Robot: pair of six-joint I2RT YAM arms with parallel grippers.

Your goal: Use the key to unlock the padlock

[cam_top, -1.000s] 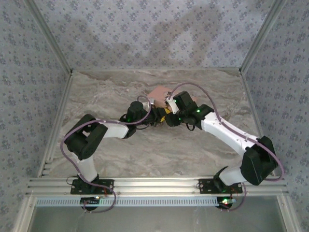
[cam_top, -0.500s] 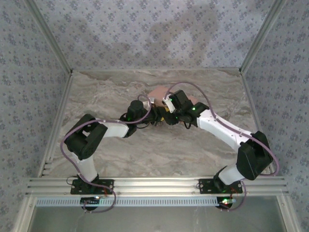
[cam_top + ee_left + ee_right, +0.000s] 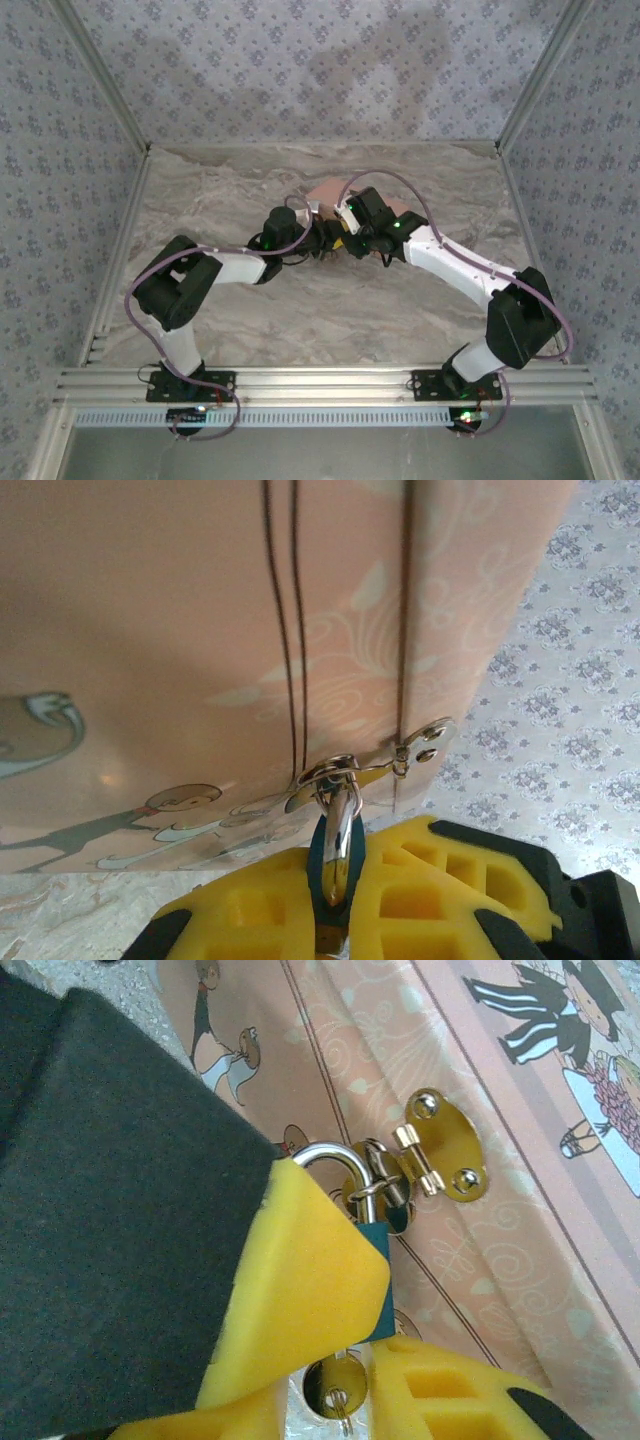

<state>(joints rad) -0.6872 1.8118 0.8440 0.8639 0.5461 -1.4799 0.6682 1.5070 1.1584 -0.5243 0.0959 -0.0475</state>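
The padlock (image 3: 322, 865) has a teal body and a silver shackle and hangs from the hasp of the pink tin (image 3: 200, 630). My left gripper (image 3: 335, 920) is shut on the body, yellow pads on both sides. In the right wrist view the padlock (image 3: 378, 1282) shows beside the left arm's yellow pad (image 3: 300, 1290). The key (image 3: 335, 1390) sits in its underside, round head facing the camera. My right gripper (image 3: 335, 1418) flanks that head closely, with a thin gap on one side; I cannot tell if it pinches. From above, both grippers (image 3: 325, 240) (image 3: 347, 242) meet at the tin (image 3: 322, 190).
The tin (image 3: 520, 1160) stands at the middle back of the marble table (image 3: 250, 310), with a brass hinge plate (image 3: 445, 1155) beside the shackle. Patterned walls enclose the back and sides. Both forearms converge just in front of the tin.
The right arm has swung its elbow inward and pushed its gripper closer to the padlock, with its jaws narrowing. The left arm has stayed still, holding the padlock.
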